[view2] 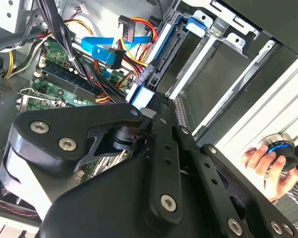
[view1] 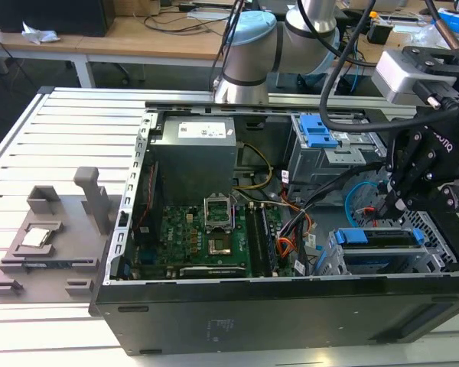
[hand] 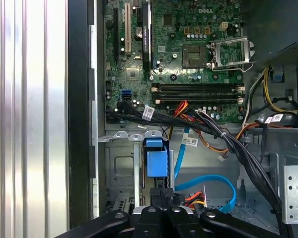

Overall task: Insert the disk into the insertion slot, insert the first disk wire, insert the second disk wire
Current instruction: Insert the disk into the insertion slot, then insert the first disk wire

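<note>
The disk [view1: 375, 238] lies in its blue carrier inside the insertion slot [view1: 336, 261], the low perforated grey cage at the case's near corner on the exterior view's right. In the first wrist view the carrier's blue end [hand: 155, 161] sits in the cage [hand: 120, 168], just ahead of my gripper [hand: 165, 194]. The fingers stand together at that end of the disk [view2: 161, 47]; I cannot tell if anything is between them. The second disk wire [view2: 97, 47], flat and light blue, loops loose beside the cage [hand: 223, 184], and its dark plug [view2: 115, 58] hangs free.
A black cable bundle [hand: 238, 148] and orange wires cross between the motherboard [view1: 206, 233] and the cages. The taller cage with the blue latch [view1: 317, 134] stands behind. A person's hand [view2: 263, 161] holds a knob outside the case wall. A grey fixture [view1: 53, 237] sits on the table.
</note>
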You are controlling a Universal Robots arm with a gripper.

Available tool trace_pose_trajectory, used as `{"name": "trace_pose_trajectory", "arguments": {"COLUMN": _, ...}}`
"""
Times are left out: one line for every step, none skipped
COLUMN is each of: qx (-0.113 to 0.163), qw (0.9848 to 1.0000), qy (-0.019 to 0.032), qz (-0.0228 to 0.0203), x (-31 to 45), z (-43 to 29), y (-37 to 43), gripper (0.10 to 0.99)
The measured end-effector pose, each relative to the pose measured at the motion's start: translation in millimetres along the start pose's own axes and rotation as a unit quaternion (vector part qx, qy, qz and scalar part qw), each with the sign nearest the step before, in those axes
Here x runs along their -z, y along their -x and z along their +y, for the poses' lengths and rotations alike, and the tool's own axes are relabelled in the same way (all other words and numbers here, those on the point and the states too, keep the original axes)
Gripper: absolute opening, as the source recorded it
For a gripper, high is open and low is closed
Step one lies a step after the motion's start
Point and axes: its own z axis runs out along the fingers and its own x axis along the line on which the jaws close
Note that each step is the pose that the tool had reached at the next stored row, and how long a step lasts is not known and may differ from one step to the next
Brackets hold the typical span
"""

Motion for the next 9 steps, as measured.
{"name": "trace_pose_trajectory", "arguments": {"qx": 0.000, "qw": 1.0000, "qy": 0.0000, "qz": 0.0000, "x": 0.0, "z": 0.0, "y": 0.0, "gripper": 0.106}}
{"name": "trace_pose_trajectory", "arguments": {"qx": 0.000, "qw": 1.0000, "qy": 0.0000, "qz": 0.0000, "x": 0.0, "z": 0.0, "y": 0.0, "gripper": 0.106}}
{"name": "trace_pose_trajectory", "arguments": {"qx": 0.000, "qw": 1.0000, "qy": 0.0000, "qz": 0.0000, "x": 0.0, "z": -0.1, "y": 0.0, "gripper": 0.106}}
{"name": "trace_pose_trajectory", "arguments": {"qx": 0.000, "qw": 1.0000, "qy": 0.0000, "qz": 0.0000, "x": 0.0, "z": -0.1, "y": 0.0, "gripper": 0.106}}
{"name": "trace_pose_trajectory", "arguments": {"qx": 0.000, "qw": 1.0000, "qy": 0.0000, "qz": 0.0000, "x": 0.0, "z": -0.1, "y": 0.0, "gripper": 0.106}}
{"name": "trace_pose_trajectory", "arguments": {"qx": 0.000, "qw": 1.0000, "qy": 0.0000, "qz": 0.0000, "x": 0.0, "z": -0.1, "y": 0.0, "gripper": 0.106}}
{"name": "trace_pose_trajectory", "arguments": {"qx": 0.000, "qw": 1.0000, "qy": 0.0000, "qz": 0.0000, "x": 0.0, "z": -0.1, "y": 0.0, "gripper": 0.106}}
{"name": "trace_pose_trajectory", "arguments": {"qx": 0.000, "qw": 1.0000, "qy": 0.0000, "qz": 0.0000, "x": 0.0, "z": -0.1, "y": 0.0, "gripper": 0.106}}
{"name": "trace_pose_trajectory", "arguments": {"qx": 0.000, "qw": 1.0000, "qy": 0.0000, "qz": 0.0000, "x": 0.0, "z": -0.2, "y": 0.0, "gripper": 0.106}}
